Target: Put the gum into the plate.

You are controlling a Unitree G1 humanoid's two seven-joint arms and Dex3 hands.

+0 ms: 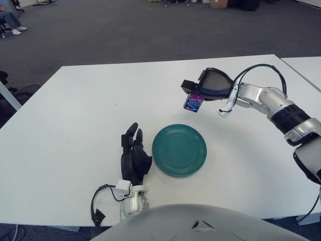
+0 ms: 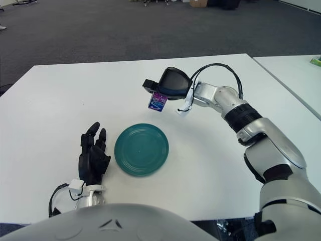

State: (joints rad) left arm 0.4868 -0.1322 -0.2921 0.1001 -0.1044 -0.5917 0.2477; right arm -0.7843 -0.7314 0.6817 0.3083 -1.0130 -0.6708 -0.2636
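A round teal plate (image 1: pixel 179 149) lies on the white table (image 1: pixel 75 115) near its front middle. My right hand (image 1: pixel 196 93) is shut on the gum (image 1: pixel 193 101), a small blue and purple pack that hangs from the fingers above the table. It is held just behind the plate's far right rim. In the right eye view the gum (image 2: pixel 158 102) shows above and behind the plate (image 2: pixel 141 149). My left hand (image 1: pixel 133 156) shows just left of the plate, fingers relaxed and holding nothing.
A second white table (image 1: pixel 306 68) stands at the far right. Dark carpet lies beyond the table's far edge. A cable (image 1: pixel 98 201) loops by my left wrist near the front edge.
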